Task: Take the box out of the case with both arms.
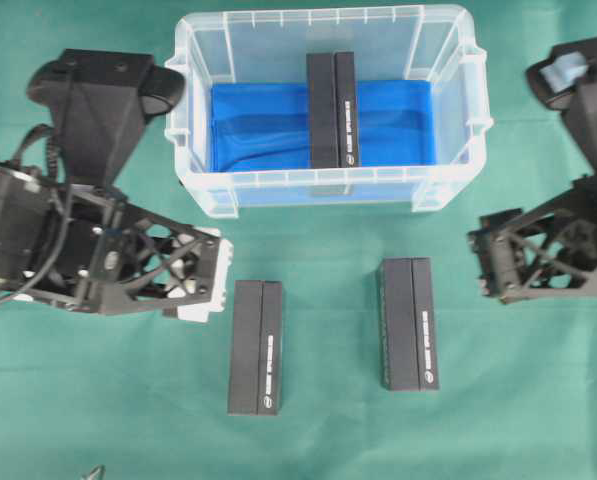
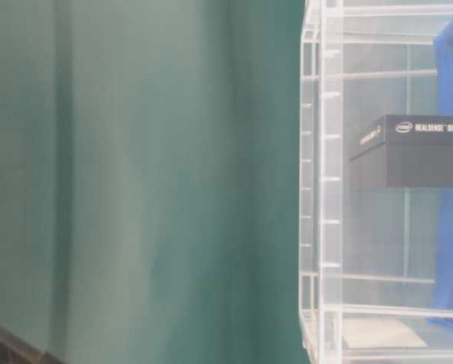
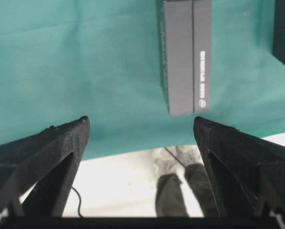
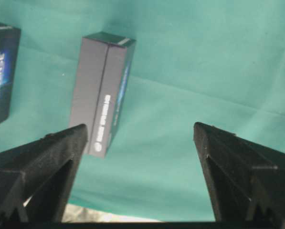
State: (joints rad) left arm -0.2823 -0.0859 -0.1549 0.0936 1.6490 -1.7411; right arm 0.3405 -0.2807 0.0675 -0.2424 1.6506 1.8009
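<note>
The clear plastic case (image 1: 192,150) stands at the back middle of the green table, with a blue sheet (image 1: 258,125) on its bottom. One dark box (image 1: 332,110) lies inside it, across the middle; the table-level view shows this box (image 2: 423,152) through the case wall (image 2: 321,189). My left gripper (image 1: 216,272) hovers left of the case's front corner, open and empty (image 3: 141,119). Over on the right of the case, my right gripper (image 1: 475,262) is open too, with nothing between its fingers (image 4: 140,126).
Two more dark boxes lie on the cloth in front of the case, one at the left (image 1: 256,346) (image 3: 186,52) and one at the right (image 1: 409,322) (image 4: 100,90). The table's front edge and the floor show below the left gripper.
</note>
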